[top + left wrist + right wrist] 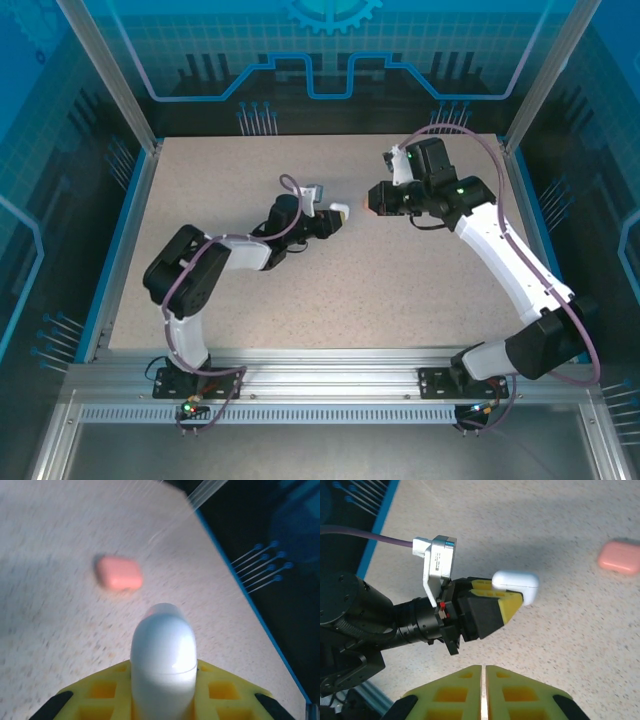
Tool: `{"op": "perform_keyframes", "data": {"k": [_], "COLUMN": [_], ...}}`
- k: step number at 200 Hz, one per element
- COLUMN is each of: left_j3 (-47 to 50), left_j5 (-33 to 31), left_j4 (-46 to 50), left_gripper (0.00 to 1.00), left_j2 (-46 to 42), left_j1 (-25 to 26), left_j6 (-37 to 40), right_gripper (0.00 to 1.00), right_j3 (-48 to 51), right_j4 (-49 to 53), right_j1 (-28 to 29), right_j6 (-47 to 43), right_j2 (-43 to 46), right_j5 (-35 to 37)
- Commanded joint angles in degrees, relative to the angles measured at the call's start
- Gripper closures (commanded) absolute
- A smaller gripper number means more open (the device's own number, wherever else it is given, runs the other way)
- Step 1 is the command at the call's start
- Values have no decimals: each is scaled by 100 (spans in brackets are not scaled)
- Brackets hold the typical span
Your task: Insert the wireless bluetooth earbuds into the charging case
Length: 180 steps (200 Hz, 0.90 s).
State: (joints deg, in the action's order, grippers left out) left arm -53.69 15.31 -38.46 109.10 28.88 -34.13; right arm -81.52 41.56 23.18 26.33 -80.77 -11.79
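Nearest in, the left claw (507,599) was clamped on the white charging case (163,650). Yellow pads sat either side of its rear end, and the rounded nose poked out free, held off the tabletop (400,290). A faint seam ran across the shell just ahead of the pads. The lid looked shut, and I could not tell whether the wireless bluetooth earbuds sat inside. Facing it from the right, the right claw (483,680) was pinched to a hairline slit with nothing in it, near the case but not touching. Farther along, a pink case (119,573) lay flat on the tabletop, apart from both claws.

So the job here, as I read it, was getting that lid up. Doing it well meant the left claw holding dead steady with its pads off the lid half, or the squeeze would pin it shut. The right claw needed one fingertip edge at the seam and a gentle flick, not a shove. A smooth pebble of a shell could twist or squirt out from between two pads.
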Motion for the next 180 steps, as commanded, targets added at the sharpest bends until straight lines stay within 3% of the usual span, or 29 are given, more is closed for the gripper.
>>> {"op": "perform_keyframes", "data": {"k": [1,54,86,142,149,166,180], "left_j3": [-547,-1054,-1238,-1006,-909,-683,-473], "left_j5": [9,104,49,-420,-560,-897,-1186], "left_j4": [825,1543,2242,3155,3283,3614,3850], "left_gripper": [100,100,77,24,3,1,1], "left_j2": [331,995,1054,510,344,-154,-625], "left_j1": [-82,-294,-331,-457,-478,-585,-702], "left_j6": [-812,-1427,-1383,-1228,-1183,-1018,-879], "right_gripper": [88,86,78,45,37,2,0], "right_j3": [262,642,743,712,707,699,673], "right_j4": [-337,-438,-410,-291,-266,-232,-211], "right_j1": [-161,-390,-548,-770,-810,-940,-1084], "right_j6": [175,280,299,291,294,299,277], "right_j2": [265,397,509,612,616,658,681], "right_j5": [107,89,-7,-113,-81,2,61]}}
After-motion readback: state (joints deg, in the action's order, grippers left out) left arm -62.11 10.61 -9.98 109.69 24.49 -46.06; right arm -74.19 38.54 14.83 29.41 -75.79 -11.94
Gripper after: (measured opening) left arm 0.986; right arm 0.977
